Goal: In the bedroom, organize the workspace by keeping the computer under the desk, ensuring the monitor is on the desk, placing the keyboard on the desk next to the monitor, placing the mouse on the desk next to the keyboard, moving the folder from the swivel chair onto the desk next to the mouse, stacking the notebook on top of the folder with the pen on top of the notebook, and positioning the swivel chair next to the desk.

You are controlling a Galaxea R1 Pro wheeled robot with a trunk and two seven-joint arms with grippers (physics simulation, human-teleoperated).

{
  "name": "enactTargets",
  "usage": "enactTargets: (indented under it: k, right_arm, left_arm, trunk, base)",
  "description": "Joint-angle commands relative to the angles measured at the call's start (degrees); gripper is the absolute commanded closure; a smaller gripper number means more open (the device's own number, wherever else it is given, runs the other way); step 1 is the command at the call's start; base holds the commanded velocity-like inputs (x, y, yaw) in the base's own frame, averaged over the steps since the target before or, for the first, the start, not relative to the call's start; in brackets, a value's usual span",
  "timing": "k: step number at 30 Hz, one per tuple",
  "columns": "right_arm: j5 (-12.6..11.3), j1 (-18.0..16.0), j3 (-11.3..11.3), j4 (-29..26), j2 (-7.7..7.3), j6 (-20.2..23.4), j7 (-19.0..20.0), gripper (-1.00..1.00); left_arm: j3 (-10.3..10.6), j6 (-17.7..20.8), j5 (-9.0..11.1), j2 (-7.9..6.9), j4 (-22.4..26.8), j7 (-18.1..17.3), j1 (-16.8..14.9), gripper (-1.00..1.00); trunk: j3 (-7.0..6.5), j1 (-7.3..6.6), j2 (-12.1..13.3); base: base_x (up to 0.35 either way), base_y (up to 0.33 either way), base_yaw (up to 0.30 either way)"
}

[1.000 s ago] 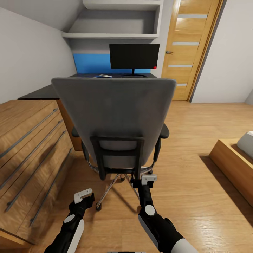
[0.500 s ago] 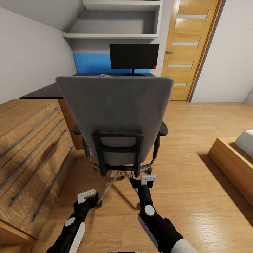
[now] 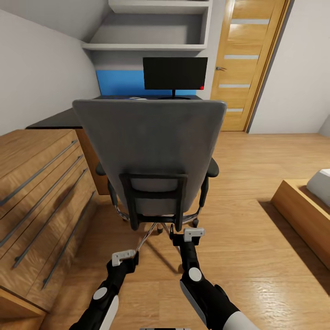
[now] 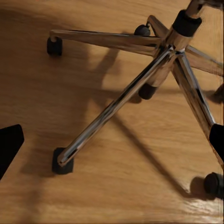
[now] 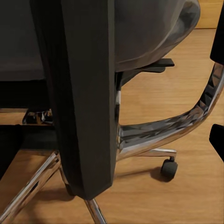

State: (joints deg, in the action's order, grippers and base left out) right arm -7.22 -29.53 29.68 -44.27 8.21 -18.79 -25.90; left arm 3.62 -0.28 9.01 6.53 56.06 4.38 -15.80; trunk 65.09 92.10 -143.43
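Note:
The grey swivel chair (image 3: 151, 142) stands with its back to me, between me and the black desk (image 3: 55, 120). The black monitor (image 3: 175, 73) stands on the desk beyond it, with a red light at its lower corner. My right gripper (image 3: 188, 235) is open just behind the chair's black back bracket (image 5: 86, 93), which stands close before the right gripper (image 5: 112, 140). My left gripper (image 3: 124, 256) is open and empty, low over the floor. In the left wrist view the left gripper (image 4: 112, 144) looks down on the chrome star base (image 4: 154, 70) and its castors. The chair back hides the seat and most of the desk top.
A light wooden dresser (image 3: 36, 197) with long handles stands close on the left. A wooden door (image 3: 250, 64) is at the back right. A low wooden bed frame (image 3: 300, 206) sits at the right. Open wood floor (image 3: 256, 160) lies right of the chair.
I backed a little away from the chair, then stopped. My left gripper moved right, toward the chair's base. My right gripper stayed put.

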Motion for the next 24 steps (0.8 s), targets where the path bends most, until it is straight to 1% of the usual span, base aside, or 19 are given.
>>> enactTargets:
  k: [1,4,7,9,10,16,24]
  right_arm:
    - [-0.6,-0.1,0.3,0.0,-0.04,-0.4,-0.3,-1.0]
    - [-0.5,0.0,0.3,0.0,-0.08,-0.4,-0.3,-1.0]
    - [-0.5,0.0,0.3,0.0,-0.1,-0.4,-0.3,-1.0]
    - [-0.5,0.0,0.3,0.0,-0.11,-0.4,-0.3,-1.0]
    - [-0.5,0.0,0.3,0.0,-0.12,-0.4,-0.3,-1.0]
    - [-0.4,0.0,0.3,0.0,-0.12,-0.4,-0.3,-1.0]
    - [-0.4,0.0,0.2,0.1,-0.18,-0.4,-0.3,-1.0]
  left_arm:
    - [0.8,-0.1,0.6,0.02,0.1,0.4,0.0,-1.0]
    - [1.9,0.0,0.6,0.18,0.9,0.5,0.0,-1.0]
    - [2.5,0.5,0.6,0.36,2.2,0.7,-0.1,-1.0]
    - [2.7,1.2,0.6,0.54,2.9,0.7,-0.1,-1.0]
    - [2.9,2.0,0.6,0.89,3.5,0.7,-0.1,-1.0]
    - [3.1,3.8,0.5,1.87,4.2,0.7,-0.2,-1.0]
    - [3.2,4.0,0.5,2.06,4.3,0.7,-0.2,-1.0]
  trunk:
    - [0.05,-0.01,0.0]
    - [0.05,-0.01,0.0]
    - [0.05,-0.01,0.0]
    - [0.05,-0.01,0.0]
    - [0.05,-0.01,0.0]
    - [0.05,-0.01,0.0]
    - [0.05,-0.01,0.0]
  base:
    - [0.0,0.0,0.0]
    - [0.0,0.0,0.0]
    - [0.0,0.0,0.0]
    - [0.0,0.0,0.0]
    - [0.0,0.0,0.0]
    - [0.0,0.0,0.0]
    - [0.0,0.0,0.0]
